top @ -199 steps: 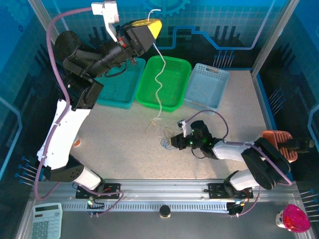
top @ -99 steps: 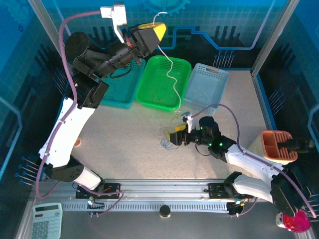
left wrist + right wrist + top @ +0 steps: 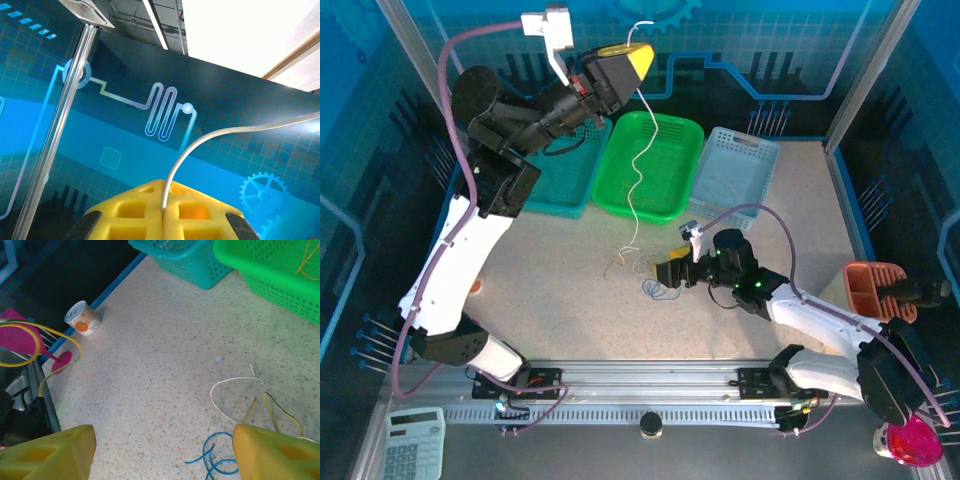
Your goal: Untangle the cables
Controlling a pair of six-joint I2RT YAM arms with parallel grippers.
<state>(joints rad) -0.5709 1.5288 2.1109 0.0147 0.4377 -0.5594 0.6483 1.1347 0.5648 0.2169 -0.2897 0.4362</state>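
Nearest the arm bases, the right gripper (image 3: 666,276) sits low over the table (image 3: 550,285) on the near side of the green basket (image 3: 665,165). Its jaws are spread wide with nothing between them, and in its wrist view the yellow fingers (image 3: 272,452) flank bare tabletop and the edge of the clump. The cables (image 3: 642,270) lie just ahead of it, close to the basket's near rim. A blue cable (image 3: 212,460) is coiled closest to the gripper, with a yellowish cable (image 3: 270,407) crossing a pale loop beside it. From that clump the white cable (image 3: 630,197) climbs in slack waves across the basket to the left gripper (image 3: 640,58). That gripper hangs high above the basket's far left corner, clamped on the cable's end, and the strand comes out from between its yellow pads (image 3: 130,215). The step in hand looks like drawing the white cable free of the others. To do that well, the right gripper should probably close on the blue or yellowish strand alone, near where the cords cross. It should hold that strand down on the near side of the basket while the left arm lifts slowly. Grabbing the whole knot, or lifting fast, would likely tighten the tangle or drag every cord up together.
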